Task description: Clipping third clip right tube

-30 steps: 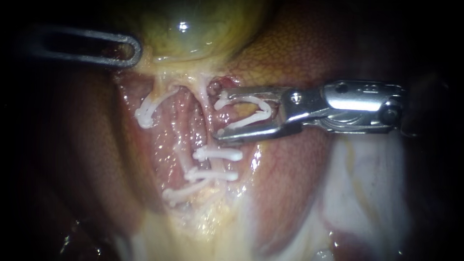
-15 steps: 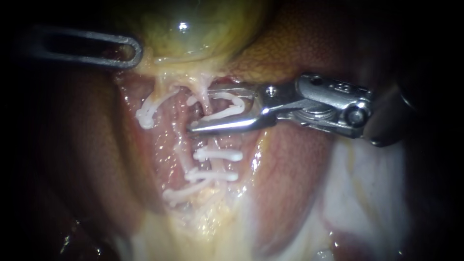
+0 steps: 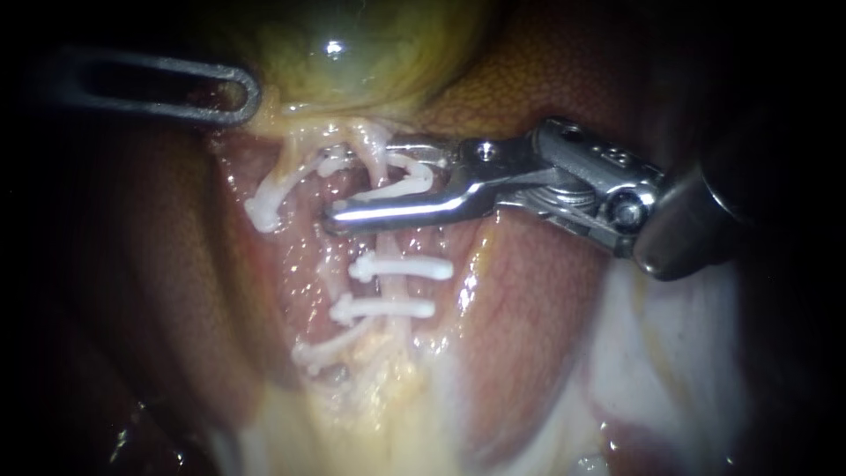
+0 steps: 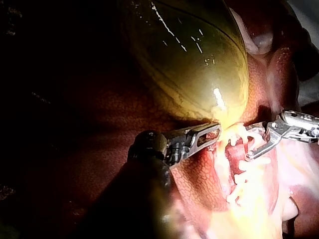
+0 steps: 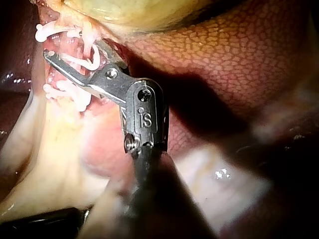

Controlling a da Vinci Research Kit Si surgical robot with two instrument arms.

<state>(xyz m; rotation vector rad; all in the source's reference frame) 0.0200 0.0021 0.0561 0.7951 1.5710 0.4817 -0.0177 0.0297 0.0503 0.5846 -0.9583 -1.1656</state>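
My right instrument point(image 3: 359, 181) comes in from the right, carrying a white clip point(image 3: 412, 183) between its two jaws. The jaws and clip straddle the right tube point(image 3: 377, 167) just below the gallbladder point(image 3: 352, 53). Two closed white clips point(image 3: 401, 267) point(image 3: 383, 308) sit lower on the same tube. In the right wrist view the instrument point(image 5: 75, 54) holds the clip point(image 5: 82, 62) across the pale tube. My left instrument point(image 3: 238, 92) stays at the upper left, its slotted jaws shut on the gallbladder's lower edge, as the left wrist view point(image 4: 208, 134) also shows.
White clips point(image 3: 267, 201) point(image 3: 319, 351) lie on the left tube. Red-brown liver point(image 3: 546, 79) surrounds the dissected bed, and pale fatty tissue point(image 3: 670, 353) lies at the lower right. In the left wrist view the right instrument point(image 4: 255, 144) sits just beyond the left one.
My right instrument has moved left with its clip until the jaws straddle the right tube, and the gap between its jaws has narrowed. The left instrument has held still.
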